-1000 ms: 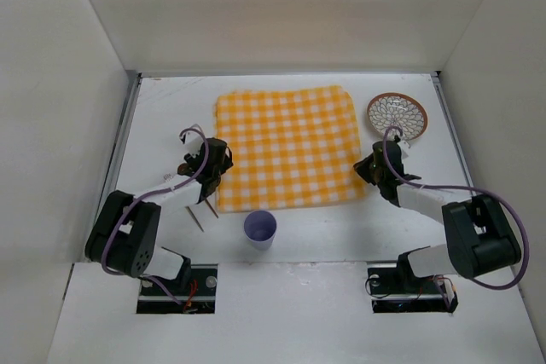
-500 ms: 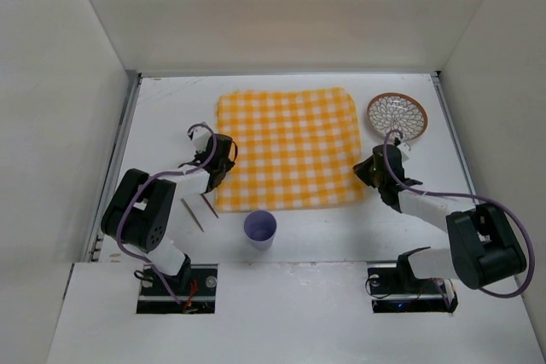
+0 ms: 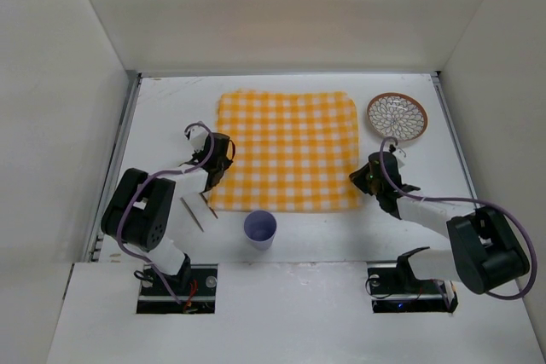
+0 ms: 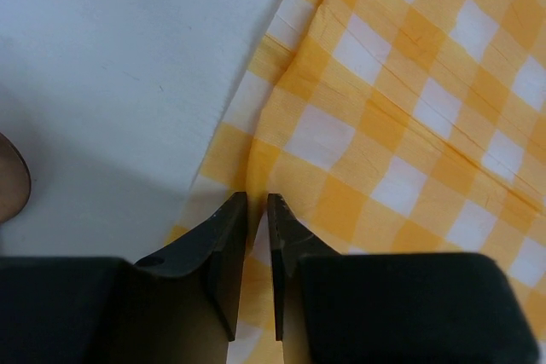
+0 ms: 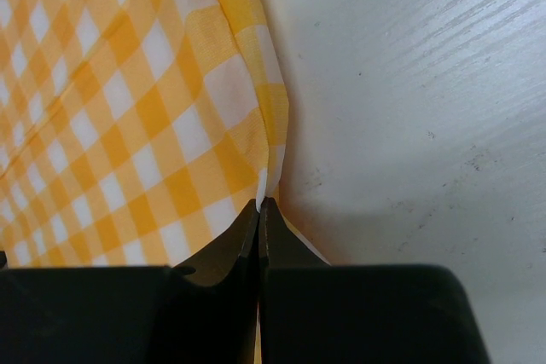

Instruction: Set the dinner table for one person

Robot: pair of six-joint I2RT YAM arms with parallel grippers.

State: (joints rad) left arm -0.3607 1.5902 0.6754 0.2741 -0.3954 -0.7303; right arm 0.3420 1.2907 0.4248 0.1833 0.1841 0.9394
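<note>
A yellow-and-white checked cloth (image 3: 286,151) lies spread on the white dinner table (image 3: 162,117). My left gripper (image 3: 215,161) sits at the cloth's left edge. In the left wrist view its jaws (image 4: 258,204) stand nearly together, with a raised fold of the cloth (image 4: 409,108) pinched between them. My right gripper (image 3: 373,178) is at the cloth's near right corner. Seen from the right wrist, this gripper (image 5: 260,204) is shut on the cloth's edge (image 5: 111,108), which rises in a ridge from the fingertips.
A patterned plate (image 3: 397,115) with a brown rim lies at the back right, beyond the right gripper. A lilac cup (image 3: 260,229) stands upright just in front of the cloth's near edge. Two chopsticks (image 3: 198,209) lie near the left arm. White walls enclose the table.
The left gripper has moved onto the cloth's left edge and closed on it. The right gripper has drawn slightly nearer, and the cloth's near right corner has followed it.
</note>
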